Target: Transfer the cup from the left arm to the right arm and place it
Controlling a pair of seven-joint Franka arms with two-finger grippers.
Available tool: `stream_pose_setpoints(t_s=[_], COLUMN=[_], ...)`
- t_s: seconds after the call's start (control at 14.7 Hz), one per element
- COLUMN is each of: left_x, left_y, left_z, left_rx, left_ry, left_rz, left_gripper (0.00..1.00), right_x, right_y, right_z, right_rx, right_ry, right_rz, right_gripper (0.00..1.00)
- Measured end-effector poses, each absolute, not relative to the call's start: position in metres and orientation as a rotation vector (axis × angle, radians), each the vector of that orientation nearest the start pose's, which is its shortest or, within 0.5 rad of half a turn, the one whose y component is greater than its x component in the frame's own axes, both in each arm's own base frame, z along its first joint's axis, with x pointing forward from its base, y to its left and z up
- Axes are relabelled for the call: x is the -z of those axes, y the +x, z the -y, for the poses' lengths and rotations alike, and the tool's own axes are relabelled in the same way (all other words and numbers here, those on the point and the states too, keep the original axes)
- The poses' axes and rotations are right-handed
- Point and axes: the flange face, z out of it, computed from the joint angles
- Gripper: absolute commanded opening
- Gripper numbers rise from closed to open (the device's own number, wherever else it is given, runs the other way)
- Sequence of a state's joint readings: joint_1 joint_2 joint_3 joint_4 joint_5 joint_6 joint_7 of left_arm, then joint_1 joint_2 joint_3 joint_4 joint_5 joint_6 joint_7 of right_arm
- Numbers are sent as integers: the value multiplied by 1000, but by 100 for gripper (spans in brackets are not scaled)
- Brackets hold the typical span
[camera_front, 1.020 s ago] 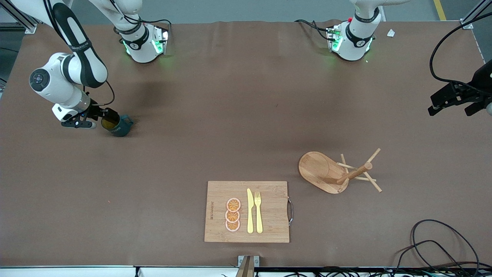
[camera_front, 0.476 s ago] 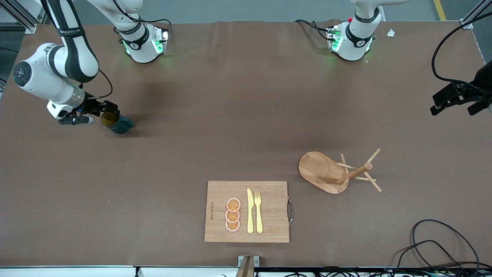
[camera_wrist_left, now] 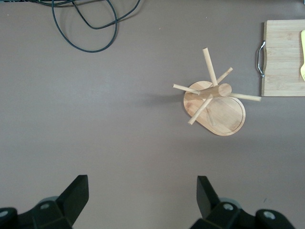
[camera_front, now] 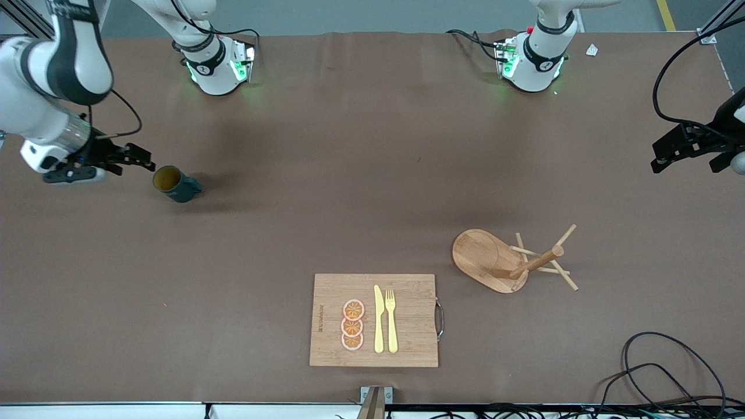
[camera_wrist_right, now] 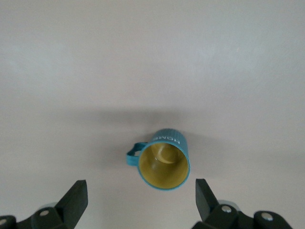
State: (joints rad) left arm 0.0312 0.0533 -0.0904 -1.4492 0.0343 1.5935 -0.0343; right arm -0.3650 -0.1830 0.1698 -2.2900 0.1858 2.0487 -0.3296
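The dark teal cup (camera_front: pixel 174 184) with a yellowish inside stands upright on the brown table near the right arm's end, its handle toward the left arm's end. It also shows in the right wrist view (camera_wrist_right: pixel 164 164), free of the fingers. My right gripper (camera_front: pixel 139 160) is open and empty, in the air well above the cup, toward the right arm's end of the table; it shows in its own view (camera_wrist_right: pixel 140 193). My left gripper (camera_front: pixel 687 162) waits open and empty over the left arm's end of the table, also seen in its wrist view (camera_wrist_left: pixel 143 188).
A wooden peg rack (camera_front: pixel 512 259) stands nearer the left arm's end and shows in the left wrist view (camera_wrist_left: pixel 214 100). A wooden cutting board (camera_front: pixel 407 320) with orange slices, a yellow knife and a fork lies near the front edge. Black cables (camera_front: pixel 657 372) lie at the front corner.
My right gripper stayed open and drew back from the cup toward the right arm's end of the table. The cup stays on the table. The left arm barely moved.
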Motion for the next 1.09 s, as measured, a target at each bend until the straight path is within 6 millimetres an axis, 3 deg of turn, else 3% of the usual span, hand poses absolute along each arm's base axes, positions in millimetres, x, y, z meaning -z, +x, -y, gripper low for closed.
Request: stream_pose_setpoints(t_s=[0.27, 0.41, 0.75, 1.09], left_x=[-654, -654, -654, -654], left_y=[573, 573, 573, 573], left_z=[29, 29, 29, 29], left_rx=[142, 142, 142, 142], left_ry=[-3113, -3113, -3113, -3113], left_rz=[-37, -38, -38, -38], left_gripper=[100, 100, 100, 100], right_x=[-538, -571, -608, -634], right_y=[498, 504, 515, 521], right_z=[78, 67, 19, 27], right_rx=[50, 76, 91, 161], right_ry=[-3008, -3020, -3111, -3128], right_rz=[12, -28, -131, -145], right_gripper=[100, 100, 100, 100])
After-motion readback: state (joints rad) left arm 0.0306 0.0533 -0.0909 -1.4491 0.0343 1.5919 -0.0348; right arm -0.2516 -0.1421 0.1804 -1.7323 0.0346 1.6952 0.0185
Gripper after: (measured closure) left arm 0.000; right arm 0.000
